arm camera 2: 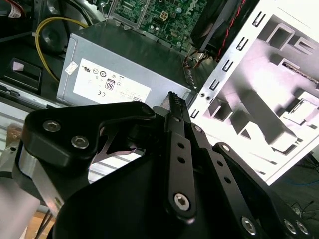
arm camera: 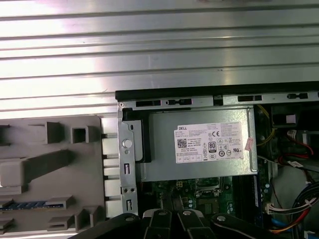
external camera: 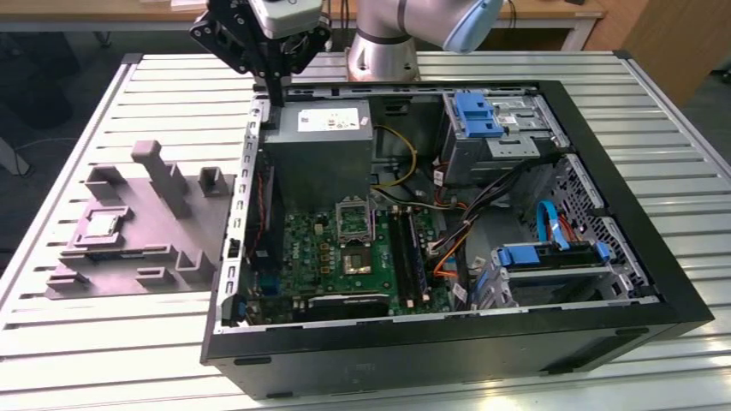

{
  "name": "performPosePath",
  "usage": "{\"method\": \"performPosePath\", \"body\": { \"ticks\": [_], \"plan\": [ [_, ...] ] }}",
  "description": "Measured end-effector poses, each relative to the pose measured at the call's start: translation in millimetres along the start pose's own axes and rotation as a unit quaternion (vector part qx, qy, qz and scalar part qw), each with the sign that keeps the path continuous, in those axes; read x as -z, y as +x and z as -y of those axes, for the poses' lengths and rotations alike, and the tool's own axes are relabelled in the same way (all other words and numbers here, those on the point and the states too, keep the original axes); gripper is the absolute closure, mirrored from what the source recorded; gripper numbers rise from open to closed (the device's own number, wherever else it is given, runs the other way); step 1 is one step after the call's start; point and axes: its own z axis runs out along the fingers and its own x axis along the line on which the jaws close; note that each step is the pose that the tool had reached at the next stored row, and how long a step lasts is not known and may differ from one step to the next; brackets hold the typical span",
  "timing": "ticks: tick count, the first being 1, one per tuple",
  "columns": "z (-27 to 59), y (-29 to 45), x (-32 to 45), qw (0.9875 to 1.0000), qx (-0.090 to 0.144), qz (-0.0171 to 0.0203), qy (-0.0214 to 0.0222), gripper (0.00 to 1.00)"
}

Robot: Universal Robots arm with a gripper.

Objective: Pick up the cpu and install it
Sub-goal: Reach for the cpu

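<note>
Silvery-grey cpu (external camera: 101, 226) lies flat in recess of grey fixture tray (external camera: 149, 250) on slatted bench (external camera: 149, 86), at exterior view's left of open computer case (external camera: 457, 353). We see hand (external camera: 276, 92) well apart from cpu, above case's far corner beside power supply (external camera: 320, 147). Hand drawn together, holding nothing. Green motherboard (external camera: 331, 257) lies inside case.

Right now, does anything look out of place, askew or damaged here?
Nothing stands out. The cpu lies flat in the grey fixture, the open computer case looks intact, and the gripper hangs by its power supply.
</note>
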Motion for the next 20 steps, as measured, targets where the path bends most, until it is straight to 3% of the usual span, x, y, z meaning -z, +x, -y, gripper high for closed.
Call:
{"method": "performPosePath", "body": {
  "ticks": [20],
  "plan": [
    [0.3, 4.1, -0.1, 1.0000, 0.000, 0.0000, 0.0000, 0.89]
  ]
}}
